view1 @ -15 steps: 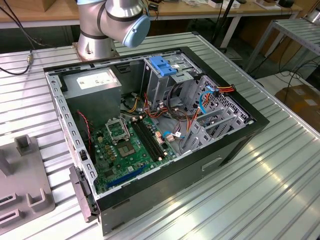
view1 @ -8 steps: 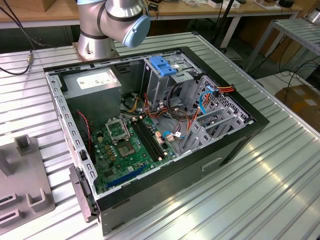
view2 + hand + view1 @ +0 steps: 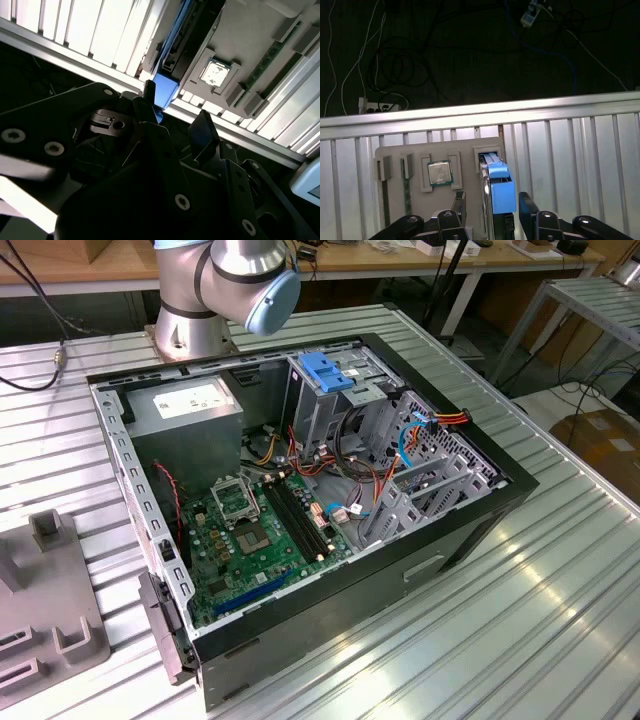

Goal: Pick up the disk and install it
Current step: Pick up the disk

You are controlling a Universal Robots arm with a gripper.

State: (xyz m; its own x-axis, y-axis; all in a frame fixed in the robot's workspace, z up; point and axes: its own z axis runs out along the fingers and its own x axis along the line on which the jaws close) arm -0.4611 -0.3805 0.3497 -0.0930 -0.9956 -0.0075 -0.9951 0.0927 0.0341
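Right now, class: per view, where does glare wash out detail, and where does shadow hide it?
Exterior view: glare streaks the table slats. Second wrist view: slats blown white, the claw a dark silhouette. First wrist view: table edge glares, blackness beyond, the disk evenly lit.

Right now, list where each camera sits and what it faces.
Exterior view: off the arm, looking down on the open computer case; the arm's joint shows.
First wrist view: on the arm, facing the disk in the grey tray; gripper straddles it.
Second wrist view: on the arm, behind the gripper; shares disk and tray.
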